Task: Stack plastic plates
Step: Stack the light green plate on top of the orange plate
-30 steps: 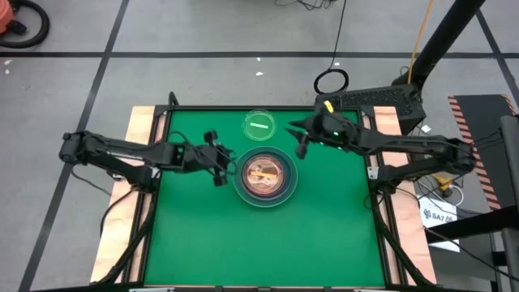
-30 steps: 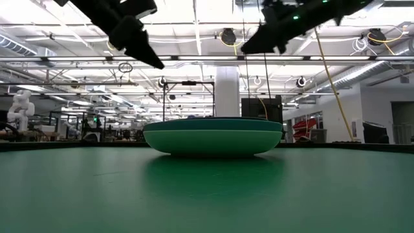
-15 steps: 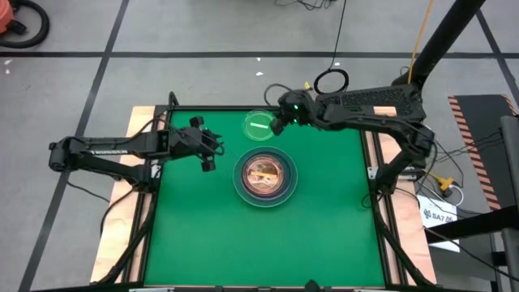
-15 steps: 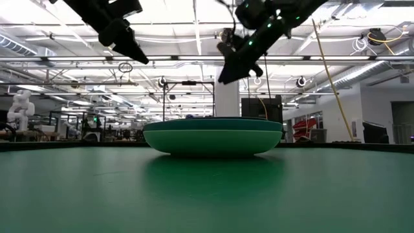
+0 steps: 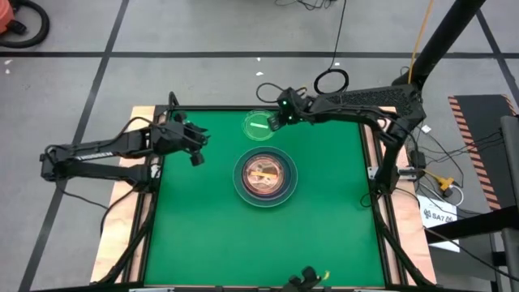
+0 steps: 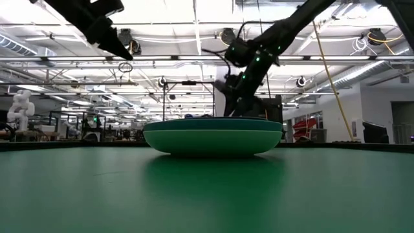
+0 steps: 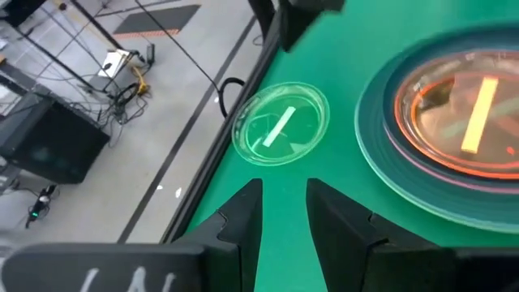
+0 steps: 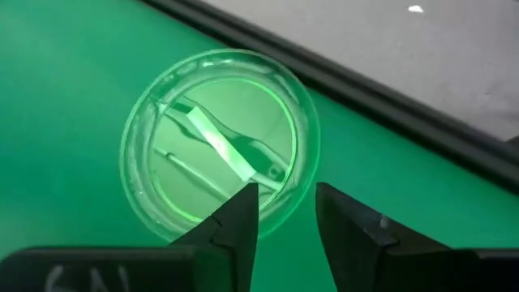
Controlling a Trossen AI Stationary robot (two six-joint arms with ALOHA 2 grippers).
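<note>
A stack of plates rests on the green table at its middle, with a small amber plate with a stick mark on top; the low view shows a light green plate under a dark teal one. A small green plate lies flat on the table behind the stack. My right gripper is open above that plate's rim, on the side toward the table's right edge, also seen from above. My left gripper is open and empty, in the air left of the stack.
The table's far edge rail runs close behind the small green plate. Bare green mat lies between the stack and the near edge. Wooden side boards flank the mat.
My right gripper has swung from right of the stack toward the far left and has come down over the small green plate. My left gripper has drawn back from the stack toward the table's left edge and has risen. The plates have not moved.
</note>
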